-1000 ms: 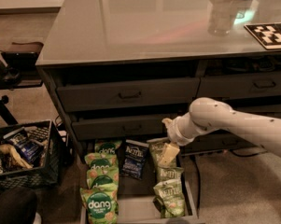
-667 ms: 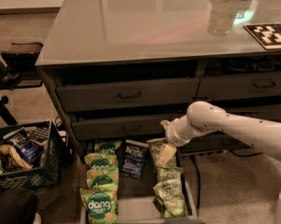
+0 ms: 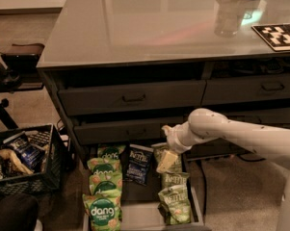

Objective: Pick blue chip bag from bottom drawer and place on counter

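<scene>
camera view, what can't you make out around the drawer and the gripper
- Bottom drawer: its front end is cut off by the camera view's lower edge.
- Gripper, above the drawer's right row: it covers part of the pale green bags there.
- Crate: its contents are jumbled and too small to name.

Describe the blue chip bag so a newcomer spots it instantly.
Below the grey counter, the bottom drawer stands open at floor level with three rows of snacks. The blue chip bag lies alone in the middle row, beside the gripper, which is over the right row. It is the drawer's only dark navy bag, between green dang bags and pale green Kettle bags.
</scene>
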`<state>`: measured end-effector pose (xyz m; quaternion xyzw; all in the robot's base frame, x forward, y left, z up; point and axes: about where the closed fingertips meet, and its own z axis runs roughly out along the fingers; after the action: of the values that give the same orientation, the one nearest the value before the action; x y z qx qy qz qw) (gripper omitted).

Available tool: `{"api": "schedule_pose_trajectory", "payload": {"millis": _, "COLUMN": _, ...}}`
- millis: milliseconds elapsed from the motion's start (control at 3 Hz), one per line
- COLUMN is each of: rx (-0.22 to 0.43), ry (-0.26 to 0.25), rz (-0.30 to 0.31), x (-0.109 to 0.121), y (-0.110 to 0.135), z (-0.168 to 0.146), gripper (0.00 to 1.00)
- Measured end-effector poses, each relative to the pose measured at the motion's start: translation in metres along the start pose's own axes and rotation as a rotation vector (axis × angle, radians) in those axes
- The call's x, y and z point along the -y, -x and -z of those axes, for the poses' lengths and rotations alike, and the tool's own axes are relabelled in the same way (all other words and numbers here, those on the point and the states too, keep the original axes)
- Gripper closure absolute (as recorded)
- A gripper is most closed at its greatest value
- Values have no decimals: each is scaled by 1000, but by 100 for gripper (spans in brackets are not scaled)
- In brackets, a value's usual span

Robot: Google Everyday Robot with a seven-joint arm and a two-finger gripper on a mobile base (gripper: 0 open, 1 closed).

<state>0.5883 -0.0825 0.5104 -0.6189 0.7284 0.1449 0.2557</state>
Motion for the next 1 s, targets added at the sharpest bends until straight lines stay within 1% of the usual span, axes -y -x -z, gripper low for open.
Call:
{"api": "schedule_pose_trajectory", "payload": {"millis": 333, "rx": 52, "ry": -34, "rz": 78, "x": 14, "y": 1, "z": -44, "gripper": 0}}
{"api": "schedule_pose_trajectory", "payload": {"millis": 667, "rx": 87, "ry": -35, "rz": 199, "x": 22, "y": -6, "z": -102, "gripper": 0}}
{"api": "schedule_pose_trajectory", "payload": {"millis": 1000, "rx": 119, "ry": 6, "rz": 248, "x": 28, "y": -20, "z": -149, "gripper": 0}}
